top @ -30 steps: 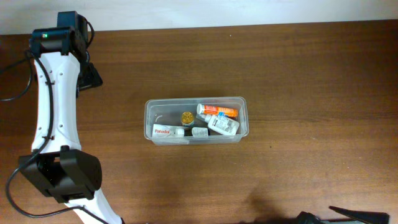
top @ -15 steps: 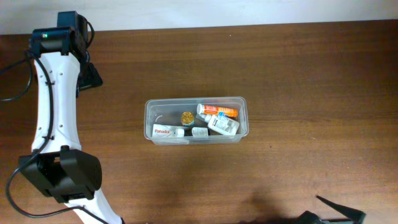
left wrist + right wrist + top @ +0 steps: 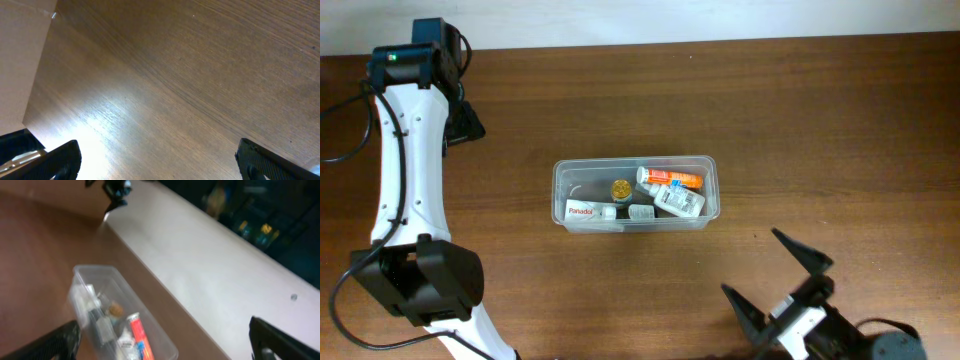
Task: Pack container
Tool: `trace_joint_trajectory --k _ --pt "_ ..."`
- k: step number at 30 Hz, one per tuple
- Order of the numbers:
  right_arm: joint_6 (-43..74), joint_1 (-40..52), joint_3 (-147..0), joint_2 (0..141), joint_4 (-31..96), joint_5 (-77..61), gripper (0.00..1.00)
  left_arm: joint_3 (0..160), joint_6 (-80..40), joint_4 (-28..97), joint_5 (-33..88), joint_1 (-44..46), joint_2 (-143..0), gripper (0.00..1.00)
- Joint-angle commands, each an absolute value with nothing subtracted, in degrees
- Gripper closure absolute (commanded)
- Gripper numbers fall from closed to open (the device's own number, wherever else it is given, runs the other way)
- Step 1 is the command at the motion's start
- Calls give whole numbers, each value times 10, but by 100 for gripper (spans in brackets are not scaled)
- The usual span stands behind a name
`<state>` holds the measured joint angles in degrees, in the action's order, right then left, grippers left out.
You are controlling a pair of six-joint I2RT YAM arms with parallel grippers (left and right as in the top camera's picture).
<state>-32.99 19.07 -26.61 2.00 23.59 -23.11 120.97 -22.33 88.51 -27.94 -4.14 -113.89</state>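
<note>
A white box (image 3: pixel 582 211) inside the container (image 3: pixel 712 188) reads "Panadol".

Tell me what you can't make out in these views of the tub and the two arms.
Overhead: print on the bottles in the container, too small to read.
Right wrist: the container's contents, blurred.
Overhead: the arm behind the right gripper, cut off by the bottom edge.
Left wrist: the left gripper, only fingertips show at the bottom edge.

Dark brown wood-grain table (image 3: pixel 820 120), its far edge meeting a white wall (image 3: pixel 670 20) along the top of the overhead view. Left wrist view: a bright glare patch (image 3: pixel 95 130) on the grain. Right wrist view: blurred lights (image 3: pixel 250 227) in darkness above the wall.
</note>
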Motion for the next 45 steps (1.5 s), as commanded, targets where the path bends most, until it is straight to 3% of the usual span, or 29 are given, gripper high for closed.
trace_joint_trajectory --k 1,6,24,45 --pt "-336 165 -208 9 164 -265 2 1211 -227 886 -287 -41 -1135 1" --pt "-337 142 -138 2 50 -259 2 1211 -227 886 -287 -41 -1135 1" --pt "-337 81 -10 2 -142 -249 2 1211 -227 886 -287 -41 -1135 1" --pt "-337 58 -3 2 28 -235 2 1211 -227 886 -287 -41 -1135 1"
